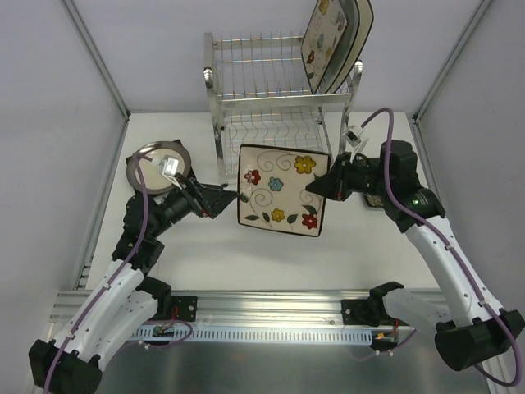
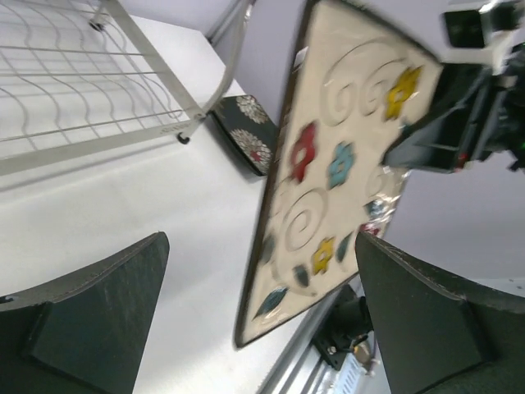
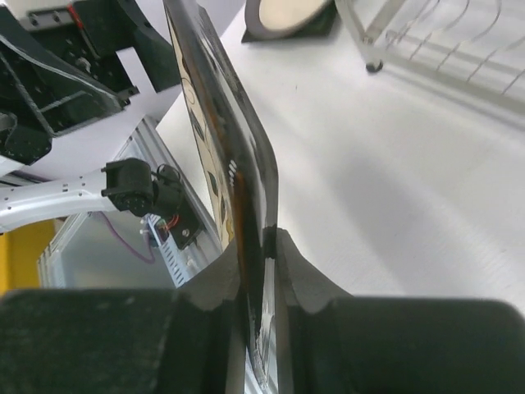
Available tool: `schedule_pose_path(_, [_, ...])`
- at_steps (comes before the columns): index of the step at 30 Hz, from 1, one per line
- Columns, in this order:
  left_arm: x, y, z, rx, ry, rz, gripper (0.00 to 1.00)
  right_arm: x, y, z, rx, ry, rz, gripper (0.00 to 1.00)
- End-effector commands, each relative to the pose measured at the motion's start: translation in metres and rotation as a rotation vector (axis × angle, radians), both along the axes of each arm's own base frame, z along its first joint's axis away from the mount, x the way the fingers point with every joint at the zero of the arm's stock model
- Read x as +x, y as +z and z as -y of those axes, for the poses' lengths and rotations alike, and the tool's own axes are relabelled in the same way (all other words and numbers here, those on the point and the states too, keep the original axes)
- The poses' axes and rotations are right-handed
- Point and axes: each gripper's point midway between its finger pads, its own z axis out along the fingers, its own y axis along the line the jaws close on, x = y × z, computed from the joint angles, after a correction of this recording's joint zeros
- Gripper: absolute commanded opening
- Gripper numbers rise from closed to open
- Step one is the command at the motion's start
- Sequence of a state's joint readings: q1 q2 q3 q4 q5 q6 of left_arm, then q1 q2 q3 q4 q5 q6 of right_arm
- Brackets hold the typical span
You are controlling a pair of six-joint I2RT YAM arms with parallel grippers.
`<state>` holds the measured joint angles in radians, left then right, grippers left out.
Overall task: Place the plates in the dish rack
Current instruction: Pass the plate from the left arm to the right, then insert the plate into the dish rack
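Note:
A square cream plate with colourful flowers [image 1: 279, 190] hangs tilted above the table in front of the dish rack [image 1: 271, 90]. My right gripper [image 1: 321, 187] is shut on its right rim; in the right wrist view the plate [image 3: 221, 123] stands edge-on between the closed fingers [image 3: 267, 271]. My left gripper [image 1: 230, 199] is open at the plate's left edge. In the left wrist view the plate's corner [image 2: 271, 304] sits between the spread fingers [image 2: 98, 312] without touching them. Two plates [image 1: 336, 41] stand in the rack's upper tier at the right.
A round cream, dark-rimmed plate [image 1: 158, 167] lies on the table at the left, behind my left arm. A dark plate with white flowers [image 2: 246, 131] lies by the rack's right foot, under my right arm. The rack's lower shelf [image 2: 98, 82] is close to the left gripper.

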<state>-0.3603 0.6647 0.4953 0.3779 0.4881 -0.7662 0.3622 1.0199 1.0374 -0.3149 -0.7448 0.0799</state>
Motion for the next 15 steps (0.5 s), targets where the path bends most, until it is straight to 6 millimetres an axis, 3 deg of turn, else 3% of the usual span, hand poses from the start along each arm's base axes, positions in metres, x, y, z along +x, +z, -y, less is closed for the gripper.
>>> schedule_pose_path(1, [0.003,0.006,-0.015,0.115,0.085,0.075,0.98,-0.017,0.117,0.005,0.124,0.020,0.346,0.00])
schedule_pose_path(10, [0.002,-0.017,-0.047,0.271,0.236,0.073,0.99,0.004,0.226,0.029,0.177,-0.209,0.607,0.01])
schedule_pose_path(15, [0.006,-0.057,-0.076,0.436,0.358,-0.047,0.99,0.014,0.288,0.037,0.246,-0.288,0.749,0.01])
